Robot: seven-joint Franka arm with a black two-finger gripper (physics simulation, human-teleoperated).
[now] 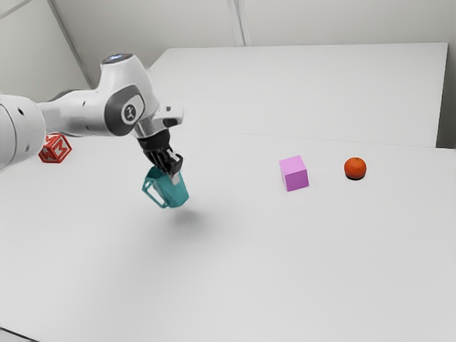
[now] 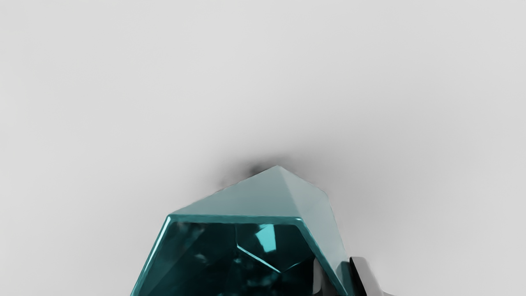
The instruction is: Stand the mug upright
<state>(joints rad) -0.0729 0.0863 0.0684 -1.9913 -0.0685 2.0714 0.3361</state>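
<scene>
The teal mug point(image 1: 169, 191) hangs tilted over the table, mouth up toward the hand, its base slanting down to the exterior view's right and its handle on the exterior view's left. A soft shadow lies below it. My gripper point(image 1: 174, 173) holds it by the rim. Looking into the mug point(image 2: 242, 201) in the wrist view, I see its dark interior, with one finger inside and the other outside; the gripper point(image 2: 340, 274) is shut on the wall between them.
A pink cube point(image 1: 293, 174) and an orange fruit point(image 1: 355, 168) rest on the white table point(image 1: 285, 271) toward the exterior view's right. A red lettered block point(image 1: 55, 149) sits at the exterior view's left, near the arm.
</scene>
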